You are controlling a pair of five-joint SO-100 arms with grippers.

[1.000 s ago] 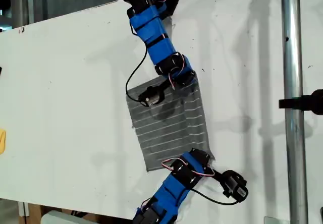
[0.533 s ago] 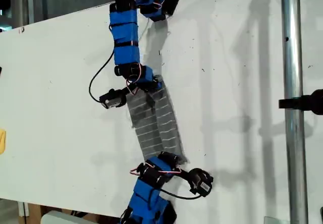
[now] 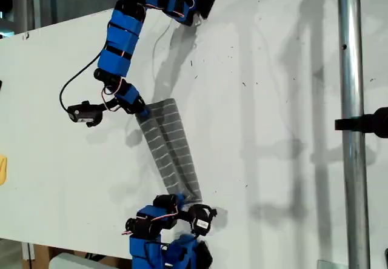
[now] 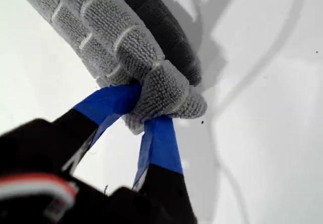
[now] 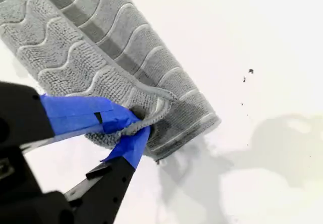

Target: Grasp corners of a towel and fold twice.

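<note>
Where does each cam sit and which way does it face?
Exterior view: off the arms, high up, looking down on the white table; shows the towel stretched between both blue arms, one at the view's top, one at its bottom.
First wrist view: on my first gripper, looking along its jaws, which pinch a bunched towel end.
Second wrist view: on my second gripper, looking along its jaws, shut on a towel edge.
Shared: all three show the towel and table; which exterior arm is which is unclear.
</note>
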